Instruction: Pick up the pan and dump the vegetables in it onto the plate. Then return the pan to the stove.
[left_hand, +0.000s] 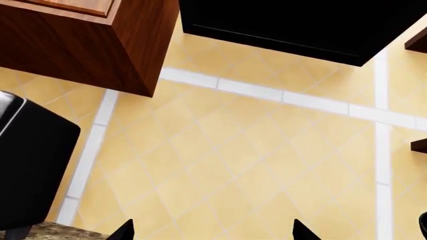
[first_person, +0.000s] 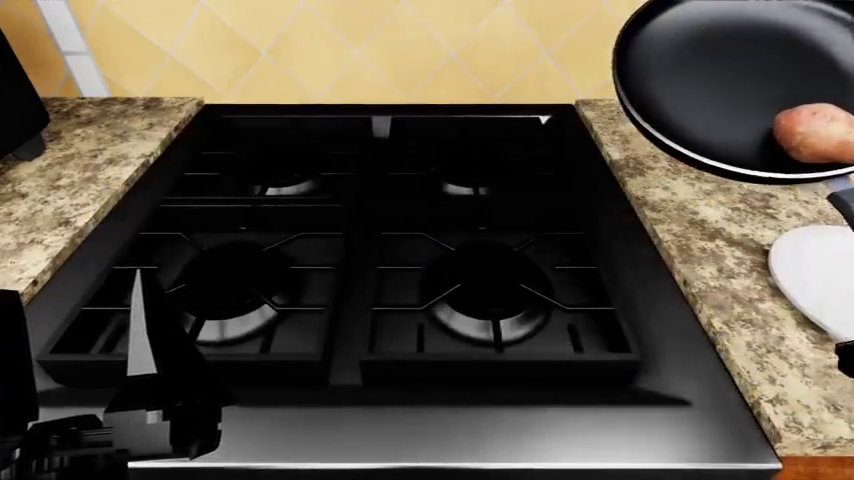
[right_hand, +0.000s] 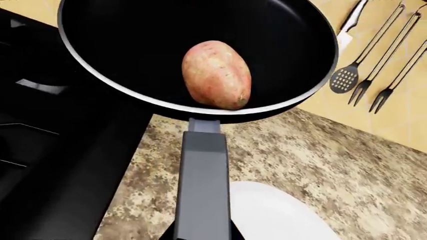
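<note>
My right gripper (right_hand: 203, 235) is shut on the dark grey handle (right_hand: 202, 180) of the black pan (right_hand: 133, 45) and holds it in the air over the granite counter, right of the stove (first_person: 387, 260). The tan-pink potato (right_hand: 217, 75) lies in the pan against the rim nearest the handle. In the head view the pan (first_person: 721, 80) is at the upper right with the potato (first_person: 814, 135) in it. The white plate (right_hand: 280, 215) lies on the counter under the handle, and shows at the head view's right edge (first_person: 817, 275). My left gripper (left_hand: 213, 235) is open and empty, low at the stove's front left (first_person: 154, 400).
Granite counter (first_person: 80, 180) flanks the stove on both sides. A black appliance (first_person: 14, 110) stands at the back left. A spatula, forks and a knife (right_hand: 373, 65) hang on the tiled wall behind the pan. A wooden cabinet (left_hand: 80, 45) and a black hood (left_hand: 300, 25) are above.
</note>
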